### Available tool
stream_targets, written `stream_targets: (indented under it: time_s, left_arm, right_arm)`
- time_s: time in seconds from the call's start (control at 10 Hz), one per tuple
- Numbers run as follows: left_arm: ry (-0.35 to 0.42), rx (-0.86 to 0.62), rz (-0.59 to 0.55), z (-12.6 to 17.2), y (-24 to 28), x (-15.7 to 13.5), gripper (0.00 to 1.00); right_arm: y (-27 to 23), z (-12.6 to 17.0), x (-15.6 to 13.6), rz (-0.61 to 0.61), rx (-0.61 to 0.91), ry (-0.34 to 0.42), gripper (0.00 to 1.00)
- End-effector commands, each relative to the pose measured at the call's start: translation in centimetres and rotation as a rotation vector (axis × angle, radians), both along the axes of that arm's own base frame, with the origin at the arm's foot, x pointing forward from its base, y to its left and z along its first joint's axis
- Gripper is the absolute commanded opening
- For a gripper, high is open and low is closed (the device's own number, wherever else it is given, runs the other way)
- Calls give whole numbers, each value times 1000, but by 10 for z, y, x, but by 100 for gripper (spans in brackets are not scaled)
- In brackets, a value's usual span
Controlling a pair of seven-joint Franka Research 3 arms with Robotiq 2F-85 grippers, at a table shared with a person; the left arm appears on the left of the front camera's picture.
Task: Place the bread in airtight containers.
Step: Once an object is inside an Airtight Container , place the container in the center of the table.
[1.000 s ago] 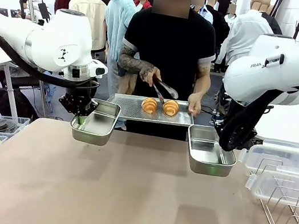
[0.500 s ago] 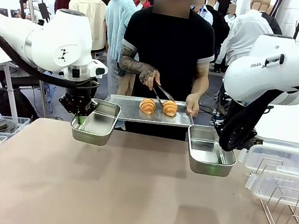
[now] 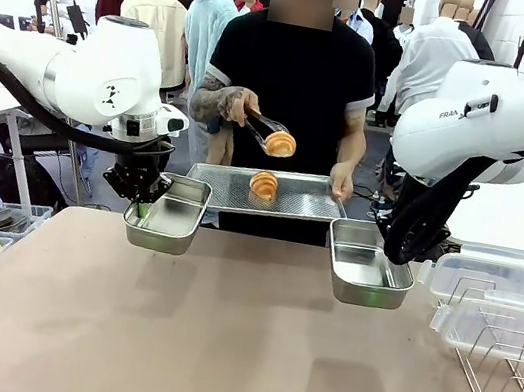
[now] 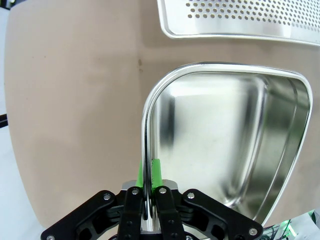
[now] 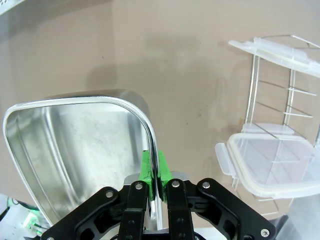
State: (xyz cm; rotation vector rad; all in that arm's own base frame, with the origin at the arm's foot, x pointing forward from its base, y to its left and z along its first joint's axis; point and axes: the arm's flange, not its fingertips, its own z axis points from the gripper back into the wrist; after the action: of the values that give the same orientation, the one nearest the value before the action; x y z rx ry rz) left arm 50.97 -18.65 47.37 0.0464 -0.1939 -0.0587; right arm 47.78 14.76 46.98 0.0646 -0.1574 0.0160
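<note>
My left gripper (image 3: 141, 205) (image 4: 148, 172) is shut on the rim of an empty steel airtight container (image 3: 166, 214) (image 4: 225, 145), held above the table's far left. Over the far right, my right gripper (image 3: 402, 256) (image 5: 154, 170) is shut on the rim of a second empty container (image 3: 364, 265) (image 5: 70, 150). Across the table a person holds tongs (image 3: 259, 126) gripping one piece of bread (image 3: 280, 142) above a perforated tray (image 3: 302, 198) that their other hand steadies. Another bread roll (image 3: 264, 184) lies on that tray.
A wire rack (image 3: 502, 360) (image 5: 280, 115) with clear plastic lids (image 3: 490, 282) (image 5: 272, 160) stands at the table's right side. The brown tabletop (image 3: 216, 340) stretches bare in front of the containers.
The person has lifted one bread roll off the tray with the tongs and moved it up and left. Both arms and containers have stayed still.
</note>
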Motion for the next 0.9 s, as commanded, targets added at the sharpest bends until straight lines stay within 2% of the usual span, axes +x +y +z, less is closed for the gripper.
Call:
stream_targets:
  time_s: [0.0,0.8]
  left_arm:
    - [-18,-4,-5,4,1,-1,0]
    - [-18,-4,-5,4,1,-1,0]
  right_arm:
    - [0,2,0,7,3,-10,0]
    - [0,2,0,7,3,-10,0]
